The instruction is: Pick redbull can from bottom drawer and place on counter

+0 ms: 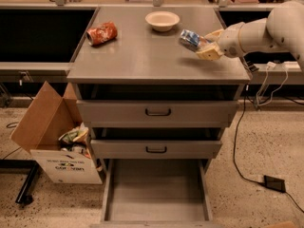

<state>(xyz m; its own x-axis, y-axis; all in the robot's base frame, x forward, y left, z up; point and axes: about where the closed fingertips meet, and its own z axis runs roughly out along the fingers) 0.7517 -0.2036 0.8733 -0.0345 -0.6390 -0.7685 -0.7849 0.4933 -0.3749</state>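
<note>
My gripper point(202, 44) is over the right part of the counter point(142, 56), reaching in from the right. It is opening around the redbull can point(191, 38), a slim silver-and-blue can held tilted a little above the counter top, just right of the bowl. The bottom drawer point(156, 194) is pulled open at the foot of the cabinet, and its grey floor shows nothing on it.
A cream bowl point(162, 20) stands at the back middle of the counter. A red-orange soda can point(101, 33) lies on its side at the back left. Two grey drawer fronts point(157, 112) sit below the top. An open cardboard box point(57, 141) stands on the floor at left. Cables point(247, 141) trail at right.
</note>
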